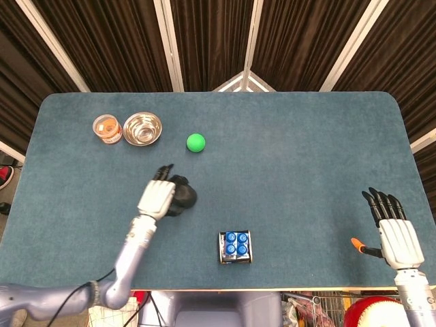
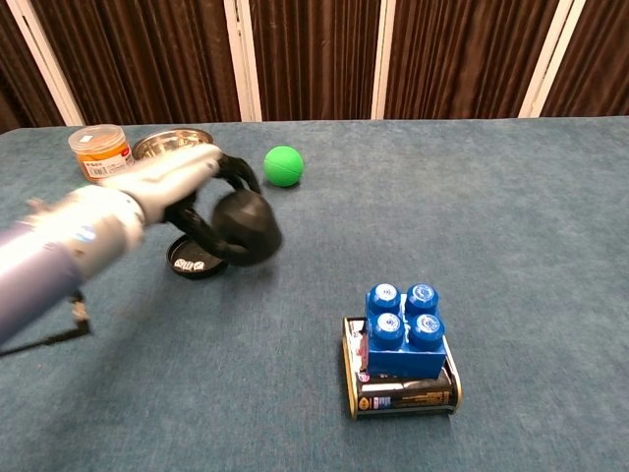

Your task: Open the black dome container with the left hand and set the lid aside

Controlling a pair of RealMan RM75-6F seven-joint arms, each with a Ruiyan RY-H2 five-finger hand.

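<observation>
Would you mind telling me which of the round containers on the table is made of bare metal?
The steel bowl, shiny and open-topped; the orange jar beside it is plastic.

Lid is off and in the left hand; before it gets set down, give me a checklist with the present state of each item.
1. Black dome lid held by the left hand: ok, the fingers wrap it and it is off the table.
2. Lid clear of its base: ok, the base lies on the table, apart from the lid.
3. Base contents in place: ok, small dice show inside it in the chest view.
4. Bare table to put the lid on: ok, open cloth lies right of the hand.
5. Nearby obstacles: ok, green ball and blue block are apart from the lid.
6. Right hand out of the way: ok, at the right side of the table.
</observation>
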